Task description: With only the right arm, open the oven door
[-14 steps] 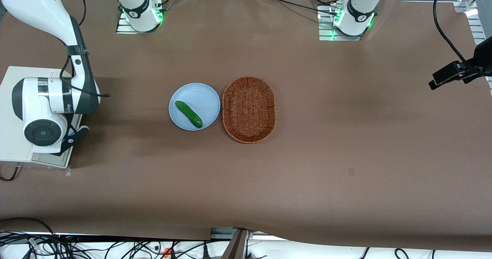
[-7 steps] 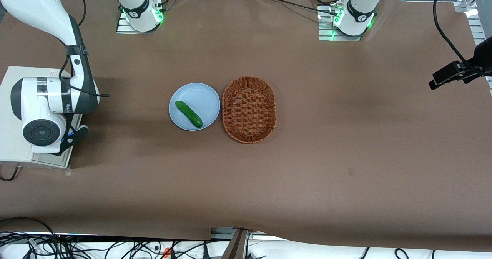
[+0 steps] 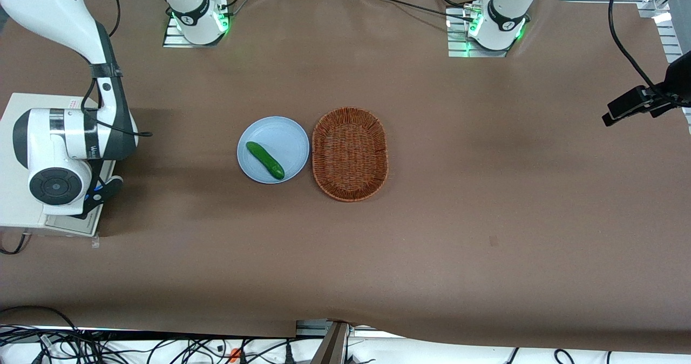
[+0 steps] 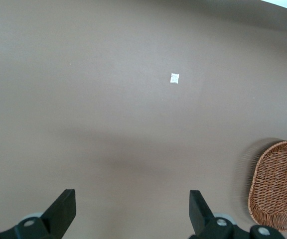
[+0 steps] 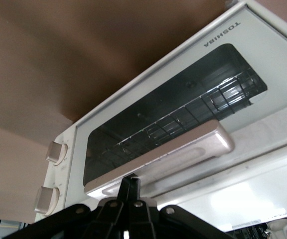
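The cream-white toaster oven stands at the working arm's end of the table, mostly covered by the right arm. Its oven door has a dark glass window with a wire rack showing through it. A silver bar handle runs along the door's edge. My gripper is shut, with its fingertips pressed together and touching the edge of the handle. From the front view the gripper sits low against the oven's side, and the door itself is hidden there.
Two round knobs sit on the panel beside the door. A blue plate with a green cucumber and a wicker basket lie mid-table. An open black gripper is at the parked arm's end.
The right arm's wrist has shifted slightly toward the working arm's end of the table. Plate, cucumber and basket have not moved.
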